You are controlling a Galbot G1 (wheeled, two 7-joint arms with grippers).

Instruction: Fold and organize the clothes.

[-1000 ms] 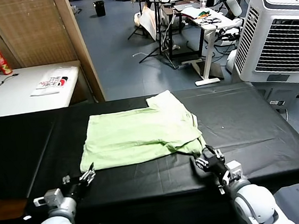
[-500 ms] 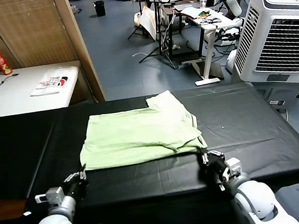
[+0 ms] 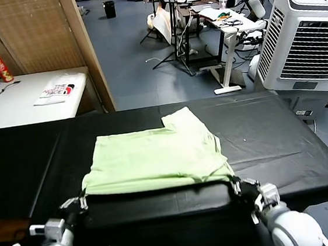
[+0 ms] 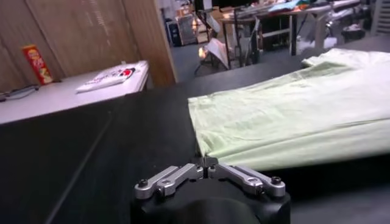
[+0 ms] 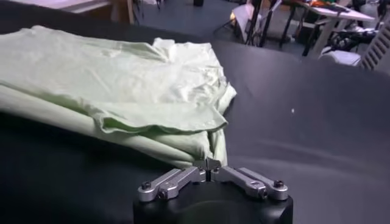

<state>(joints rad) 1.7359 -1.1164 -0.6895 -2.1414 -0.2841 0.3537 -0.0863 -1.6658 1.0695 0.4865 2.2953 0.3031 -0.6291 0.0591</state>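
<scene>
Pale green cloth, the shirt, lay partly folded on the black surface, spread across its middle with one sleeve poking out at the far right corner. Its near hem hung just above the front edge of the surface, stretched in a fairly straight line between the two grippers.

The step in hand looked like a pull: both near corners taken up, the shirt being dragged toward the robot. The left gripper sat at the near left corner and the right gripper at the near right corner, both low at the front edge.

In the left wrist view the left gripper had its jaws pressed together, with the shirt's corner drawn down to a point right at the tips; it appeared to be pinching that corner. In the right wrist view the right gripper was likewise closed, the layered hem of the shirt bunching down into the tips, so it too seemed to hold cloth.

The next move would likely call for both grippers to open and let go of the corners near the front edge.
</scene>
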